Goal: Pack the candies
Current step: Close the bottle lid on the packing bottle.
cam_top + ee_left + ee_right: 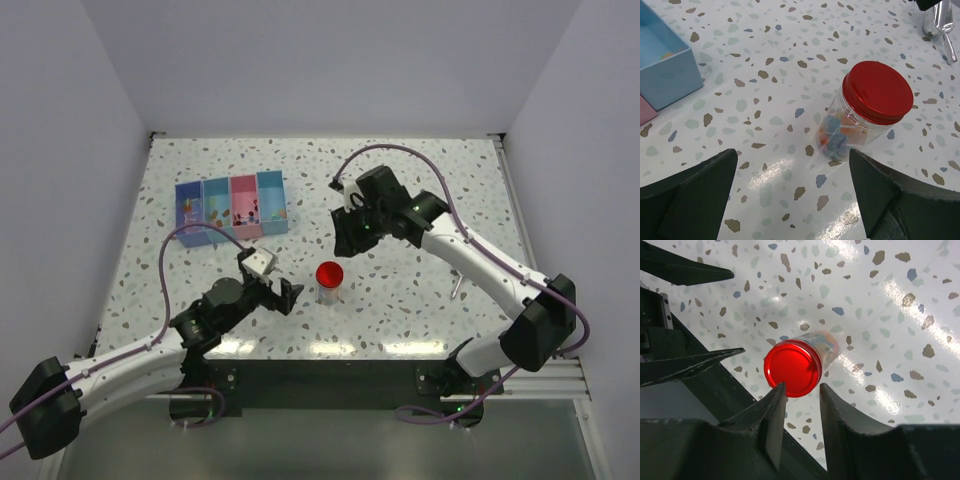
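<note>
Candies: some inside clear jar, red lid on; more in compartment tray behind-left of jar; packing judged part-done; left gripper beside jar, released wide, empty; right gripper above jar, narrowly parted, grasping nothing.

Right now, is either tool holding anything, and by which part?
Nothing is held. The left tool stands wide open short of the jar; the right tool hovers above its red lid, jaws apart with nothing between them.
</note>
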Controlling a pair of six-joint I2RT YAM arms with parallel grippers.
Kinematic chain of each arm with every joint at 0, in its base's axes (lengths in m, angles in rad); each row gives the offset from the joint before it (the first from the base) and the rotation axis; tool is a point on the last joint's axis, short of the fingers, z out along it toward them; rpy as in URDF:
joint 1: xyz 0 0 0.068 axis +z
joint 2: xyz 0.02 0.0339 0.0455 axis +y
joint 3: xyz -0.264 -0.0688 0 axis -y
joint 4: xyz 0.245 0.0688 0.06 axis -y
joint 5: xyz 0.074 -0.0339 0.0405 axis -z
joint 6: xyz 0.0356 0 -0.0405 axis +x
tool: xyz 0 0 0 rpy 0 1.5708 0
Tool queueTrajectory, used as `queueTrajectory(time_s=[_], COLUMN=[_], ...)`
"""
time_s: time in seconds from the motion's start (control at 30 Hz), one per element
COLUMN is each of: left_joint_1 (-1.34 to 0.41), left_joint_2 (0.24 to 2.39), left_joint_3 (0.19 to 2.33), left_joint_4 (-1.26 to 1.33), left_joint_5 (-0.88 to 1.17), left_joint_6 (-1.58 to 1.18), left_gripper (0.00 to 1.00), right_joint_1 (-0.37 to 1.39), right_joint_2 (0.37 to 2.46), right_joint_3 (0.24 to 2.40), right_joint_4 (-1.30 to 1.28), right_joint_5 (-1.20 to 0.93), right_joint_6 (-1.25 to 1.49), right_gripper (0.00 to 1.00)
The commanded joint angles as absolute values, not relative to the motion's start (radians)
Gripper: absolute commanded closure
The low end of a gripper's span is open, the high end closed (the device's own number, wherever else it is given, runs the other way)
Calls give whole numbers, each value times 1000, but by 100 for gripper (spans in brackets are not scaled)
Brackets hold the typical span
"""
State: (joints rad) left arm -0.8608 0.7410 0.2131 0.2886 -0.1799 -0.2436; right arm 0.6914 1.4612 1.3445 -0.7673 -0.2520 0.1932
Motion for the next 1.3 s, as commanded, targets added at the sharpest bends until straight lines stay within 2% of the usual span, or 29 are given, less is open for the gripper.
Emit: queueTrajectory(time_s=[0.0, 0.1, 0.4, 0.67, 1.1, 1.27], left_joint_1=[-867, -867, -867, -867, -868, -870], left_joint_2=[733, 738, 736, 741, 729, 729], left_joint_3=[207, 210, 207, 207, 198, 196], left_joint_4=[373, 373, 365, 364, 365, 364], left_joint_5=[-216, -221, -222, -206, -195, -186], left_joint_6=[-248, -248, -255, -256, -265, -265], left_gripper=[1, 1, 1, 1, 1, 1], right_joint_1=[712, 730, 807, 813, 813, 813], right_joint_2=[1465, 1477, 1516, 1568, 1532, 1566], right_joint_3=[1394, 1388, 1301, 1203, 1403, 1408], right_joint_4=[-790, -773, -680, -658, -759, -759], right_joint_5=[-264, -288, -313, -292, -226, -235], right_joint_6=[170, 170, 201, 195, 173, 166], right_gripper=[66, 71, 78, 81, 80, 80])
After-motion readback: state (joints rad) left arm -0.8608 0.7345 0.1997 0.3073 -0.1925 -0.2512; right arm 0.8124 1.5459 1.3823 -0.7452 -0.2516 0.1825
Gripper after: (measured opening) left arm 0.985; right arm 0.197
